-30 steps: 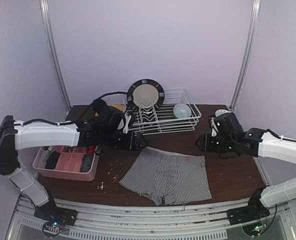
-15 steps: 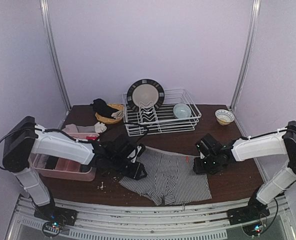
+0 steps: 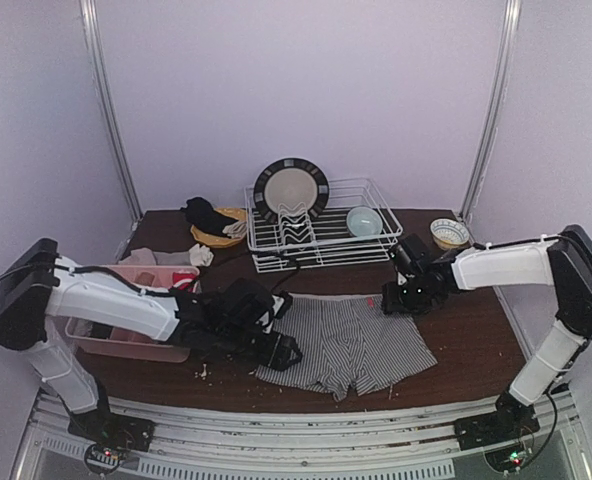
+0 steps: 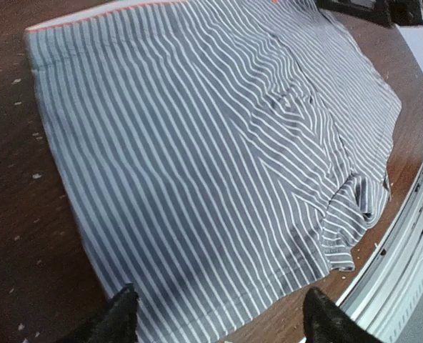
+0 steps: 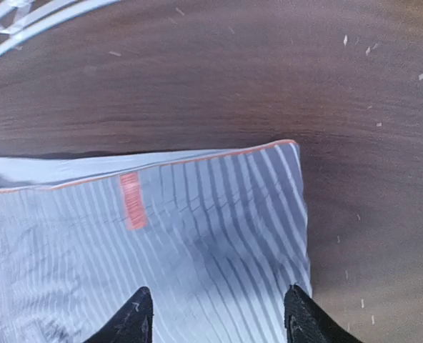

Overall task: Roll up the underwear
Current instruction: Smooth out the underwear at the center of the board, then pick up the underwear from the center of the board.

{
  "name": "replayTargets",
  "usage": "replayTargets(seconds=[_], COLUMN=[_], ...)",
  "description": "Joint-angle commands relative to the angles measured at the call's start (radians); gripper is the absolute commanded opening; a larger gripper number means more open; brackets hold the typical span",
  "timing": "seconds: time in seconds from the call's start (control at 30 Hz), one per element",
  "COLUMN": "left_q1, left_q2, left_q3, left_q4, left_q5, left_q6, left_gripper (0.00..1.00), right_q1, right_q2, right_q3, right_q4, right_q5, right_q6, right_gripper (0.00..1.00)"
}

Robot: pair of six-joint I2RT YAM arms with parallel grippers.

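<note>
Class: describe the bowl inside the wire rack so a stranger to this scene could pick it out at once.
Find the white wire dish rack at the back of the brown table. In its right end sits a small bowl. It is plain pale blue, unlike the cream bowl standing outside the rack.
</note>
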Motion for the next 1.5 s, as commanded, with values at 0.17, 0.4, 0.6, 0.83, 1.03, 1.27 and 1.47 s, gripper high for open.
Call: replayTargets(seconds=[0.17, 0.4, 0.6, 0.83, 1.03, 1.27, 1.47], left_q1=[0.009, 0.013, 0.012, -0.032, -0.116, -0.185, -0.184], left_q2=[-0.232, -0.179, -0.076, -0.003, 0.029, -0.108, -0.390], left_q3=[-0.152, -0.236, -0.212, -0.180, -0.144, -0.148, -0.258], left_q4=[-0.078, 0.021, 0.098, 0.165, 0.153, 0.025, -0.115], left_q5=[-0.246, -0.201, -0.123, -0.034, -0.031, -0.174, -0.317], left_q6=[-0.125, -0.203, -0.176, -0.162, -0.167, -0.185, -0.231], left_gripper=[0.86, 0.84, 0.77, 0.45, 0.24, 0.40, 0.60], right_q1=[0.384, 0.512, 0.511, 0.513, 0.515, 0.539, 0.596], right_q2=[-0.255, -0.204, -0.315, -0.496, -0.564, -0.482, -0.196], right_q3=[0.005, -0.035, -0.162, -0.212, -0.193, -0.103, 0.163], right_q4=[-0.121, -0.117, -0.115, -0.201, -0.259, -0.241, -0.225], right_q5=[0.162, 0.249, 0.254, 0.314, 0.340, 0.301, 0.288], right_q6=[0.119, 0.237, 0.295, 0.309, 0.309, 0.238, 0.170], right_gripper=[0.60, 0.57, 0.57, 0.56, 0.56, 0.57, 0.57])
